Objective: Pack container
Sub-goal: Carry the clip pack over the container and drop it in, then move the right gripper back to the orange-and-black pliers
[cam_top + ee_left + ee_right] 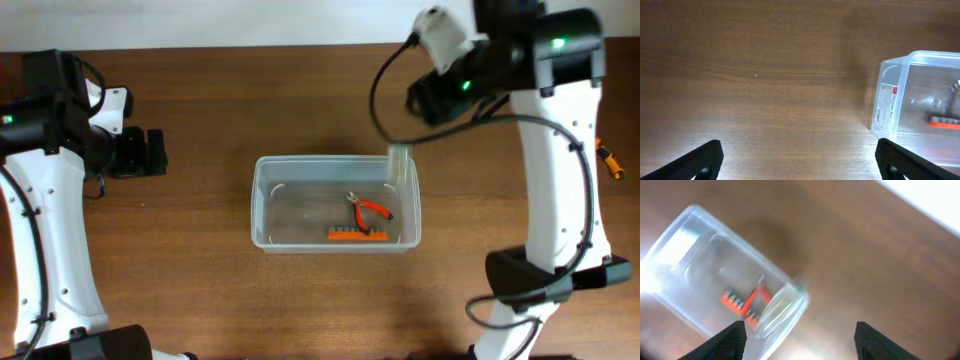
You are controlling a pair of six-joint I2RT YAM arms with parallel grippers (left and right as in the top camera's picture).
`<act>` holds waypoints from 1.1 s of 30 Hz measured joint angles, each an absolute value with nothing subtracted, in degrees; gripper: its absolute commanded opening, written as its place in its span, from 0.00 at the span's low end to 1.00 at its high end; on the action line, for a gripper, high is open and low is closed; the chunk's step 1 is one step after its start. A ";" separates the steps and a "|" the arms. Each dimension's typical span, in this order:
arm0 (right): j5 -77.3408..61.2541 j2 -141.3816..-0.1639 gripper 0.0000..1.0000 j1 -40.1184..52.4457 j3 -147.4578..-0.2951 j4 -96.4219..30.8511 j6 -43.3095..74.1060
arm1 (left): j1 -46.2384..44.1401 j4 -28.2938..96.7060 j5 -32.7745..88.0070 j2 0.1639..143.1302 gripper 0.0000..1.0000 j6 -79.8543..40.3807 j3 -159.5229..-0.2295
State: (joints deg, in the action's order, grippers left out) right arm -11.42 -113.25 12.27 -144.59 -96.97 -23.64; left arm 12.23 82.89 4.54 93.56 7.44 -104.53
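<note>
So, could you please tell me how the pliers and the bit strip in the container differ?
The pliers lie slanted, the bit strip straight along one long wall. The pliers have two spread red handles and a metal head; the bit strip is one orange bar with a row of bits. Both lie inside the container.

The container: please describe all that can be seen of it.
The container is a clear plastic rectangular tub with rounded corners and a rimmed edge. It is open on top and stands upright on the wooden table. A white label sits on one short wall. Inside lie orange-handled pliers and an orange bit strip. A small clear box is dropping in at one corner.
</note>
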 measured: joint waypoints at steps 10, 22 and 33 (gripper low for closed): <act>-13.26 -111.92 0.74 19.40 -132.29 -96.95 -25.76 | 12.23 82.94 4.54 93.56 0.99 7.44 -104.53; -3.20 -110.83 0.99 15.40 -132.31 -96.84 -17.30 | 12.23 82.91 4.54 93.56 0.99 7.44 -104.53; 8.62 -109.47 0.99 -9.23 -132.38 -96.75 -5.93 | 12.23 82.91 4.54 93.56 0.99 7.44 -104.53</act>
State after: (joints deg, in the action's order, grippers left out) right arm 8.62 -109.47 -9.23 -132.38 -96.75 -5.93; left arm 12.23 82.91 4.54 93.56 7.44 -104.53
